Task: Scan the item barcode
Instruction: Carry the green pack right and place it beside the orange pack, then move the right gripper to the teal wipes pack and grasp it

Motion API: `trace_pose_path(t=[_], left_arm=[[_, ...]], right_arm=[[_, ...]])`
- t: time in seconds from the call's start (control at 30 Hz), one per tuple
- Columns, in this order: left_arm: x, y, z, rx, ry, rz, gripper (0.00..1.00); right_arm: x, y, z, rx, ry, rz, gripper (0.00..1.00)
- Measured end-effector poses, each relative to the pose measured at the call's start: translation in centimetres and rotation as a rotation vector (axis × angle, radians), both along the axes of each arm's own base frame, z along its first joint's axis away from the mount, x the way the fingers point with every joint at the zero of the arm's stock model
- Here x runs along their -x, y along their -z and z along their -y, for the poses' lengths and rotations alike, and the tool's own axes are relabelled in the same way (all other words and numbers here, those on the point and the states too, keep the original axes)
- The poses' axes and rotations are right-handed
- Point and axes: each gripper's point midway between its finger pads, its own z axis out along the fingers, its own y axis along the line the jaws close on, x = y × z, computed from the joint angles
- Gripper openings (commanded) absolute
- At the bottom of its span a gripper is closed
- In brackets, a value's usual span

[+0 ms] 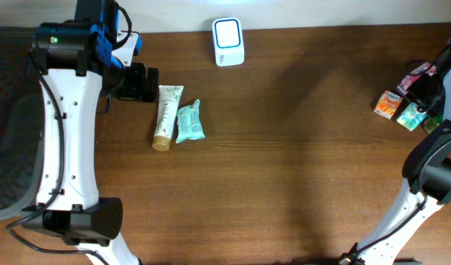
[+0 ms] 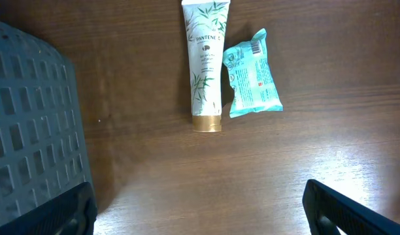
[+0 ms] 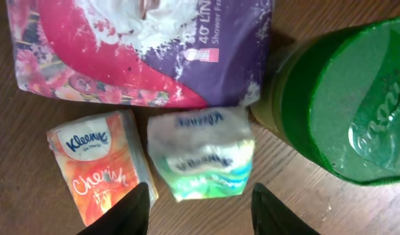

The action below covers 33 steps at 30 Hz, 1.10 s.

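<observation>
A white barcode scanner stands at the table's far edge. A cream tube and a teal packet lie side by side, the packet's barcode facing up. My left gripper hovers open just left of them, nothing between its fingers. At the far right my right gripper stands open low over a green-and-white tissue pack. The pack has just been released and is falling just beyond the fingertips.
An orange tissue pack, a pink-and-purple wipes pack and a green round container crowd around the right gripper. A grey mesh basket lies at the left edge.
</observation>
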Motion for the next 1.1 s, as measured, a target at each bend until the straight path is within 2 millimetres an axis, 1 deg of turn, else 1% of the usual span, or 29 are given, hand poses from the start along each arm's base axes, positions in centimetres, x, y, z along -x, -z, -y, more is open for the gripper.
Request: trace_pose_path(t=[0.03,0.1,0.13,0.2,0.27,0.3,0.33,0.37,0.4,0.43,0.53,0.57,0.6,0.63,0.67,0.73,0.77,0.8,0.83,0.87,0.9,0.93,1.0,1.1], left_arm=[[0.0,0.0,0.0,0.000,0.000,0.000,0.99],[0.0,0.0,0.0,0.000,0.000,0.000,0.99],[0.0,0.0,0.0,0.000,0.000,0.000,0.99],[0.0,0.0,0.0,0.000,0.000,0.000,0.99],[0.0,0.0,0.0,0.000,0.000,0.000,0.99],[0.0,0.0,0.0,0.000,0.000,0.000,0.99],[0.0,0.0,0.0,0.000,0.000,0.000,0.99],[0.0,0.0,0.0,0.000,0.000,0.000,0.99],[0.0,0.0,0.0,0.000,0.000,0.000,0.99],[0.0,0.0,0.0,0.000,0.000,0.000,0.99],[0.0,0.0,0.0,0.000,0.000,0.000,0.99],[0.0,0.0,0.0,0.000,0.000,0.000,0.99],[0.0,0.0,0.0,0.000,0.000,0.000,0.99],[0.0,0.0,0.0,0.000,0.000,0.000,0.99],[0.0,0.0,0.0,0.000,0.000,0.001,0.99],[0.0,0.0,0.0,0.000,0.000,0.000,0.99],[0.0,0.0,0.0,0.000,0.000,0.000,0.99],[0.0,0.0,0.0,0.000,0.000,0.000,0.99],[0.0,0.0,0.0,0.000,0.000,0.000,0.99],[0.0,0.0,0.0,0.000,0.000,0.000,0.99],[0.0,0.0,0.0,0.000,0.000,0.000,0.99],[0.0,0.0,0.0,0.000,0.000,0.000,0.99],[0.0,0.0,0.0,0.000,0.000,0.000,0.99],[0.0,0.0,0.0,0.000,0.000,0.000,0.99]], right_arm=[[-0.1,0.0,-0.1,-0.003,-0.003,0.004,0.47],[-0.9,0.0,-1.1,-0.031,-0.024,0.026,0.49],[-1.9,0.0,-2.6,-0.060,-0.064,0.051,0.52],[-2.9,0.0,-4.1,-0.080,-0.116,0.068,0.53],[-4.4,0.0,-6.9,-0.101,-0.195,0.082,0.64],[-5.2,0.0,-9.0,-0.114,-0.244,0.086,0.69],[-6.0,-0.1,-11.5,-0.136,-0.299,0.094,0.72],[-6.3,-0.1,-12.5,-0.152,-0.320,0.100,0.72],[-6.9,-0.1,-14.8,-0.186,-0.364,0.113,0.72],[-7.2,-0.2,-16.2,-0.208,-0.390,0.120,0.73],[-8.1,-0.4,-22.0,-0.278,-0.497,0.135,0.73],[-8.2,-0.4,-25.2,-0.302,-0.560,0.130,0.73],[-8.2,-0.4,-27.5,-0.311,-0.615,0.127,0.74],[-8.2,-0.2,-30.5,-0.315,-0.688,0.129,0.78],[-8.1,0.3,-33.1,-0.318,-0.746,0.129,0.83],[-7.1,1.4,-38.4,-0.332,-0.860,0.121,0.91],[-6.5,2.0,-40.8,-0.342,-0.910,0.117,0.99],[-6.0,2.3,-43.4,-0.359,-0.965,0.130,0.99],[-5.5,2.5,-45.4,-0.385,-1.007,0.142,0.99],[-5.4,2.4,-47.5,-0.417,-1.053,0.177,0.99],[-5.0,2.2,-49.0,-0.447,-1.079,0.192,0.99],[-4.8,1.4,-51.7,-0.501,-1.134,0.244,0.99],[-4.3,0.8,-53.8,-0.562,-1.169,0.275,0.99],[-3.8,0.2,-55.9,-0.632,-1.146,0.295,0.99]])
